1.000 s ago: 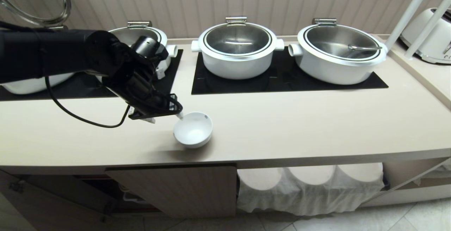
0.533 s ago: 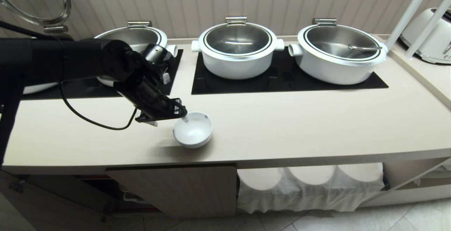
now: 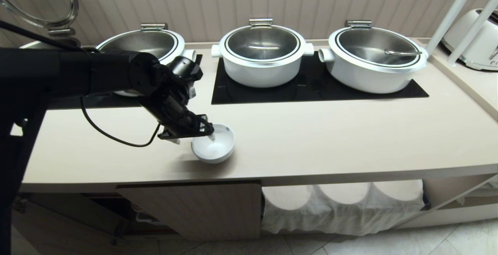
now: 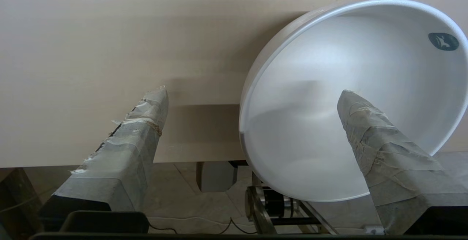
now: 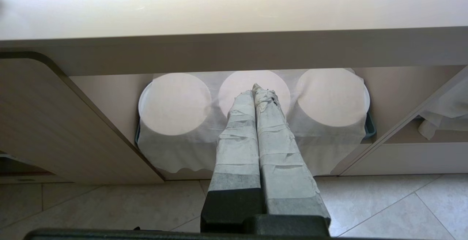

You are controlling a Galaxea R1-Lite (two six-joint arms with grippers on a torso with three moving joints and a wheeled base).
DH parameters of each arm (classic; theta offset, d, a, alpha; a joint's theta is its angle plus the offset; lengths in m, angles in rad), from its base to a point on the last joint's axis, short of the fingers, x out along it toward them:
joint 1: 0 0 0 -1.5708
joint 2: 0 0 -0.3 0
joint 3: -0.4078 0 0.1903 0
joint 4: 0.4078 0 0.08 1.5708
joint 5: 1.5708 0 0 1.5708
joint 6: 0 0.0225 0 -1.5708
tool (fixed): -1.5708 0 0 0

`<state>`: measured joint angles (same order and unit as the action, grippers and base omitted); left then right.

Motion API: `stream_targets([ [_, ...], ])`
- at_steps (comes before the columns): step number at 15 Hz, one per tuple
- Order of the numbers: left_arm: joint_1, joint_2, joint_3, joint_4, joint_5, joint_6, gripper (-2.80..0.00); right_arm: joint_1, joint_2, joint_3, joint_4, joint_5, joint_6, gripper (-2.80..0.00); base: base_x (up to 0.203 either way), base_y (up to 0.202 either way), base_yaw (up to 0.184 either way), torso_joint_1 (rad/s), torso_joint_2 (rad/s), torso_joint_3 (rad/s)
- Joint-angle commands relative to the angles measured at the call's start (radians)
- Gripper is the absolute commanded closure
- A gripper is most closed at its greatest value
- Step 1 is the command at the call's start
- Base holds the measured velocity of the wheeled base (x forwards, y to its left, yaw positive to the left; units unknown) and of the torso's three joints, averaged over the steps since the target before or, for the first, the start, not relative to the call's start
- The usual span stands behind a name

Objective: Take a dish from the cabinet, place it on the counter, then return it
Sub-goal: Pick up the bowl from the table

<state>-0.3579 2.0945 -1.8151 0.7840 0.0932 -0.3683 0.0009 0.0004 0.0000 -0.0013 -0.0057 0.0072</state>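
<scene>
The left gripper stands with its taped fingers spread wide apart, straddling the left rim of the small round white ceramic bowl, one inside, one outside. The bowl sits upright near the front edge of the long beige counter. The right gripper, fingers pressed together, hangs low before the cloth-draped niche

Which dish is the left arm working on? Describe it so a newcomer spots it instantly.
On the long beige counter, look near the front edge, ahead of the black inset panels. The dish is a small plain white bowl, far smaller than the three glass-lidded pots behind it.
</scene>
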Motion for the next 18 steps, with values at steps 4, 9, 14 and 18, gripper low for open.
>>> stream_targets([
  [4, -0.008, 0.017, 0.008, 0.006, 0.0, -0.006, -2.8, 0.001, 0.0, 0.0, 0.0, 0.0, 0.0, 0.0, 0.0, 0.0, 0.0, 0.0, 0.0, 0.0],
  [9, -0.009, 0.035, 0.008, 0.007, 0.0, -0.008, -2.8, 0.001, 0.0, 0.0, 0.0, 0.0, 0.0, 0.0, 0.0, 0.0, 0.0, 0.0, 0.0, 0.0],
  [14, -0.009, 0.05, 0.01, 0.007, 0.002, -0.051, -2.8, 0.0, 0.0, 0.0, 0.0, 0.0, 0.0, 0.0, 0.0, 0.0, 0.0, 0.0, 0.0, 0.0],
  [18, -0.01, 0.059, 0.01, 0.007, 0.0, -0.051, -2.8, 0.0, 0.0, 0.0, 0.0, 0.0, 0.0, 0.0, 0.0, 0.0, 0.0, 0.0, 0.0, 0.0],
])
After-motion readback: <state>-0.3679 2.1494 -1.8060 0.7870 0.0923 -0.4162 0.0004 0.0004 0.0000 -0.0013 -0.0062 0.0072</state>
